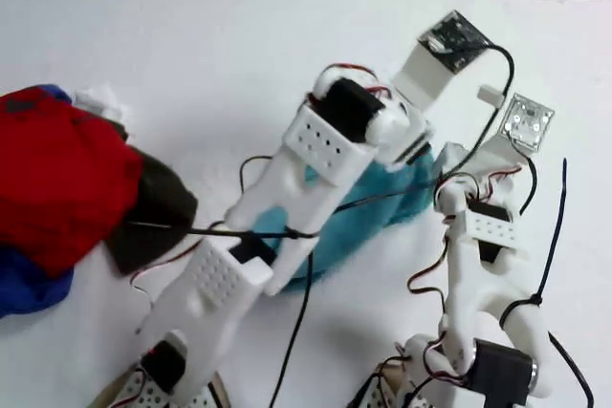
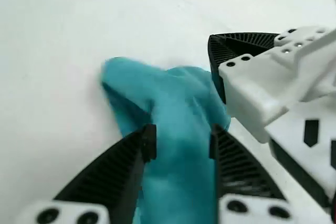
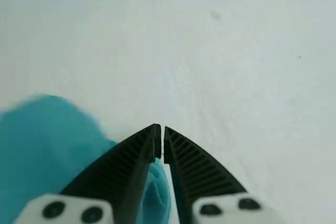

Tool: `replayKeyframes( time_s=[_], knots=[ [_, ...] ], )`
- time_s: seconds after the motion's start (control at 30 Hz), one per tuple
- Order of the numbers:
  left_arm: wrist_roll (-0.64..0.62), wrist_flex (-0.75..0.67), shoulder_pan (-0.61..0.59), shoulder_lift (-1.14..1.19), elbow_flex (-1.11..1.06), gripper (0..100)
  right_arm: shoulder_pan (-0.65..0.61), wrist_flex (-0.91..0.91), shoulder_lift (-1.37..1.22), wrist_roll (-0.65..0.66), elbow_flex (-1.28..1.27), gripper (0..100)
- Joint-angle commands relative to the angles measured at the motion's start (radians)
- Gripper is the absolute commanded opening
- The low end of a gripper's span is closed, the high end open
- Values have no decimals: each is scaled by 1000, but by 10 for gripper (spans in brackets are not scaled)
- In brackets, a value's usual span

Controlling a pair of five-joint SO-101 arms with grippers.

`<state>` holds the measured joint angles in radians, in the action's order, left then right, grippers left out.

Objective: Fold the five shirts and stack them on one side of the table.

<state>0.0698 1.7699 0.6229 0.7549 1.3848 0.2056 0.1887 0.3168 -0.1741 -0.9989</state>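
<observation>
A teal shirt [image 1: 368, 207] lies crumpled on the white table [image 1: 191, 54], right of centre, under both arms. My left gripper [image 2: 181, 142] is shut on a bunch of the teal shirt [image 2: 178, 103], which fills the gap between its black fingers. In the high view, the left gripper [image 1: 416, 140] sits at the shirt's far edge. My right gripper [image 3: 160, 137] is closed at the edge of the teal shirt [image 3: 47, 145], with teal cloth showing between its fingers behind the tips. From above, the right gripper [image 1: 448, 179] is at the shirt's right edge, close to the left one.
A pile of shirts sits at the table's left edge: red [image 1: 57, 179] on top, black [image 1: 153, 212] beside it, blue [image 1: 24, 284] below and a bit of white [image 1: 100, 100] behind. Cables run between the arms. The far edge of the table is bare.
</observation>
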Motion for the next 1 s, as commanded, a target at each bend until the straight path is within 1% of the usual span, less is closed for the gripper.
replayKeyframes(
  time_s=[0.0, 0.1, 0.17, 0.23, 0.3, 0.37, 0.4, 0.57, 0.67, 0.73, 0.83, 0.97],
  knots=[
    [-3, 18, -48, -126, -8, 314, 7, -18, -2, -3, 17, 21],
    [2, 18, -80, -226, -10, 314, -5, -18, -2, 2, 17, 22],
    [2, 20, -126, -288, -12, 314, -33, -12, -2, 3, 17, 34],
    [2, 20, -195, -342, -58, 314, -70, 13, 5, 6, 18, 94],
    [2, 20, -275, -388, -168, 313, -114, 71, 13, 41, 40, 184],
    [2, 18, -362, -440, -320, 313, -160, 180, 24, 86, 98, 254],
    [2, 18, -408, -470, -401, 313, -182, 245, 24, 109, 143, 269],
    [5, 17, -608, -643, -817, 313, -341, 627, -36, 212, 416, 236],
    [37, 12, -703, -764, -1006, 313, -463, 797, -110, 270, 578, 236],
    [81, -12, -776, -841, -1106, 312, -547, 895, -162, 305, 663, 236],
    [133, -49, -918, -942, -1230, 312, -670, 1024, -237, 361, 743, 236],
    [206, -89, -1092, -1046, -1356, 312, -817, 1107, -315, 462, 760, 236]
  ],
)
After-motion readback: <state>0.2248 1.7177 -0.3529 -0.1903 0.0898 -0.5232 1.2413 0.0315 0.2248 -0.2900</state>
